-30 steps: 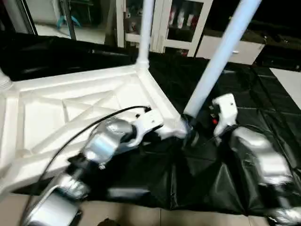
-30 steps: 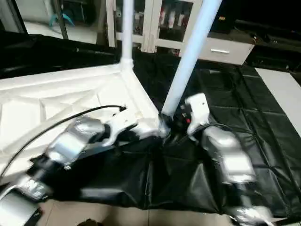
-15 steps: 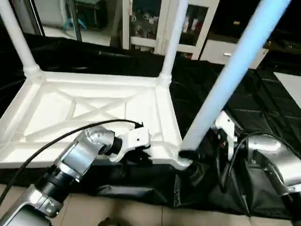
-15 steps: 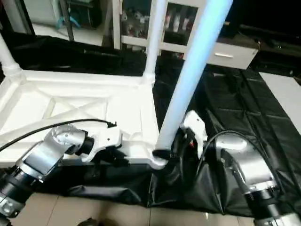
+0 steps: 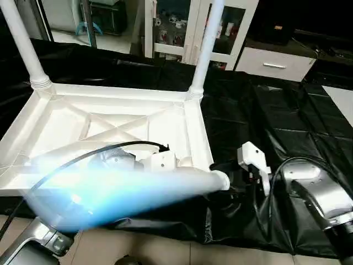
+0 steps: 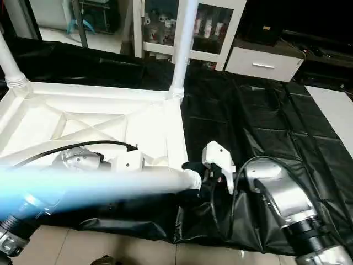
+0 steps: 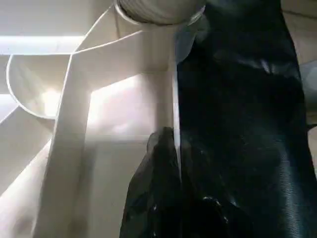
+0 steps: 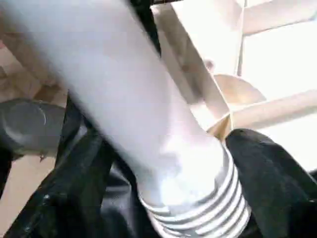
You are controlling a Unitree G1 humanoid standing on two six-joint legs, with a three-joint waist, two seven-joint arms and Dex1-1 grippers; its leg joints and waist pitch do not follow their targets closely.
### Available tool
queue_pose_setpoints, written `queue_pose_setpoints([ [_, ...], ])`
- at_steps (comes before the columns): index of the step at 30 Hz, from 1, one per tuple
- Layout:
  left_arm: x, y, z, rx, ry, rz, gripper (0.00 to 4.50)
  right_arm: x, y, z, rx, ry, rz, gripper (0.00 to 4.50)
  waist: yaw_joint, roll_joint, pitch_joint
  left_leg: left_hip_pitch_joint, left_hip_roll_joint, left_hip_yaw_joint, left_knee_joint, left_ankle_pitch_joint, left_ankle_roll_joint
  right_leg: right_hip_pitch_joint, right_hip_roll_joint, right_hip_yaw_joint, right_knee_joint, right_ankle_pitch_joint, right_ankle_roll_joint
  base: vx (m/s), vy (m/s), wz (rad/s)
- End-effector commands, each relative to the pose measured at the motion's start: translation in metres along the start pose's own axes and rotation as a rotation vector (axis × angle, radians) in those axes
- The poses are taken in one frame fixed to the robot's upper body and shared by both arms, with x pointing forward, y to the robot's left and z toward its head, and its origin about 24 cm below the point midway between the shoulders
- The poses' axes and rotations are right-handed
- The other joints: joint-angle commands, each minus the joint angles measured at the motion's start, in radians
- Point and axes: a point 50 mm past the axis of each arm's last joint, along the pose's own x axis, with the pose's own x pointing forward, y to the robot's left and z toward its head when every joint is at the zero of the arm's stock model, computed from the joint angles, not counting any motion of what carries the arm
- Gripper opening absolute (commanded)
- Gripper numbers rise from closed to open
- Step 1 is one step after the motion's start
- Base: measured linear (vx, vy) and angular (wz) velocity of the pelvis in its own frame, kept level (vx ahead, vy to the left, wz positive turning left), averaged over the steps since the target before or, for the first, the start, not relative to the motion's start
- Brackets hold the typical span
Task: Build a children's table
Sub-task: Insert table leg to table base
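Tipping over across the front of the upturned table top (image 5: 110,124) on the black sheet (image 5: 265,116), the loose leg (image 6: 110,185) meets my right gripper (image 6: 205,175), finger state unclear on both hands.

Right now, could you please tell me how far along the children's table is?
Done: the far-right white tube leg and far-left white tube leg stand upright in the upturned white ribbed plastic top. In hand: a third white leg is tipping over at the right gripper, its threaded end bare beside the empty near corner socket. Left: seating it, then a fourth leg.
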Motion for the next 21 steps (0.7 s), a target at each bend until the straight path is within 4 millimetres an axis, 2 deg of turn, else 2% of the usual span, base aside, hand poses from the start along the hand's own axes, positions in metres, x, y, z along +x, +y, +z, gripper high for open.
queue_pose_setpoints([
  [1,0.008,-0.008,0.008,0.043,-0.021,-0.067,0.00,-0.003,-0.003,0.001,0.010,-0.016,-0.017,3.45,-0.004,0.003,-0.063,0.026,0.063,-0.025,-0.068,-0.164,0.025,0.028,-0.085,0.043,-0.063,-0.130,-0.229,0.000,0.000,0.00],
  [6,0.007,-0.007,0.007,0.043,-0.017,-0.065,0.00,0.003,0.003,-0.002,0.027,-0.045,-0.013,3.10,-0.002,0.004,-0.064,0.026,0.062,-0.025,-0.068,-0.174,0.016,0.029,-0.085,0.044,-0.063,-0.132,-0.224,0.000,0.000,0.00],
  [7,0.007,-0.007,0.007,0.043,-0.016,-0.066,0.00,0.003,0.003,-0.002,0.027,-0.044,-0.012,3.04,-0.002,0.008,-0.065,0.027,0.062,-0.025,-0.068,-0.171,0.015,0.029,-0.085,0.044,-0.062,-0.128,-0.224,0.000,0.000,0.00],
  [10,0.007,-0.006,0.007,0.045,-0.013,-0.067,0.00,0.005,0.005,-0.004,0.022,-0.038,-0.003,2.84,-0.003,0.007,-0.066,0.026,0.061,-0.025,-0.067,-0.167,0.014,0.030,-0.083,0.043,-0.060,-0.106,-0.228,0.000,0.000,0.00],
  [21,0.007,-0.003,0.006,0.074,-0.002,-0.030,0.00,0.008,0.005,-0.005,-0.020,-0.050,-0.028,2.15,0.001,0.005,-0.066,0.028,0.062,-0.024,-0.067,-0.172,0.015,0.029,-0.085,0.041,-0.060,-0.113,-0.227,0.000,0.000,0.00],
])
